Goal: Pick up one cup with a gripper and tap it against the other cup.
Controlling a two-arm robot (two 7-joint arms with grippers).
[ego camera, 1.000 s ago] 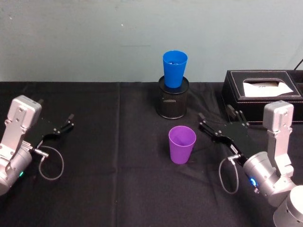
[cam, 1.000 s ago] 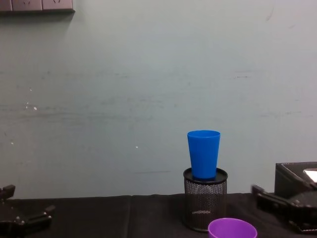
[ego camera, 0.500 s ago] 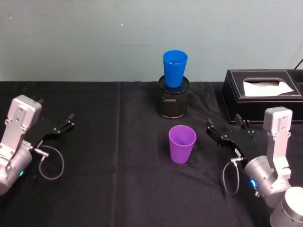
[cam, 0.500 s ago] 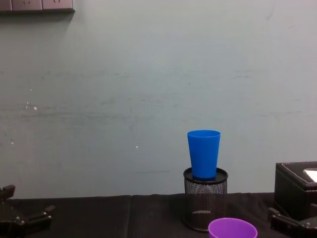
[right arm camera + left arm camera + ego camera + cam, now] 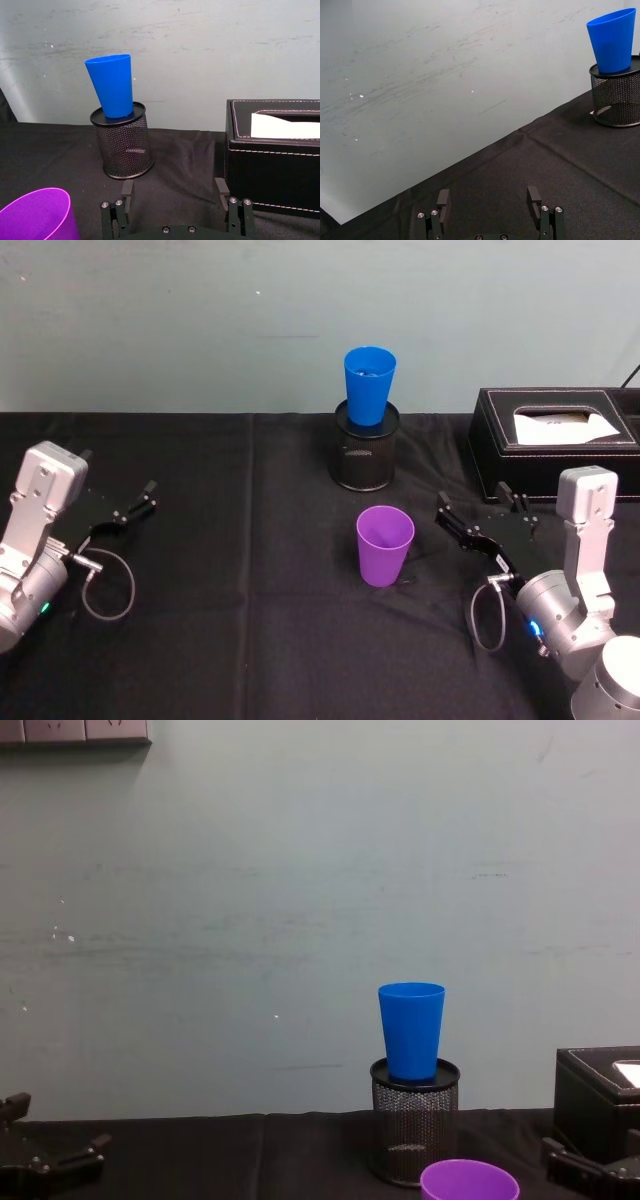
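- Right gripper (image 5: 478, 517): jaws spread wide with nothing between them; it sits low over the bench (image 5: 250, 640), just to the right of the purple cup (image 5: 385, 545) and apart from it. In the right wrist view the two fingers (image 5: 127, 192) stand well separated, with bare black cloth between.
- Left gripper (image 5: 130, 509): parked at the left edge of the bench, far from both cups; jaws spread and holding nothing, as the left wrist view confirms.
- Purple cup: a smooth tapered tumbler, upright and mouth up, standing alone on the black cloth in front of the pen holder (image 5: 365, 455). It appears empty, though its bottom is partly in shadow.
- Blue cup (image 5: 369, 385): a bright, smooth tapered tumbler of like size, seated upright on the flat, closed top of the black wire-mesh pen holder, its rim well above the holder's rim.
- Tissue box (image 5: 553, 440): black with white stitching, at the back right, behind the right gripper.
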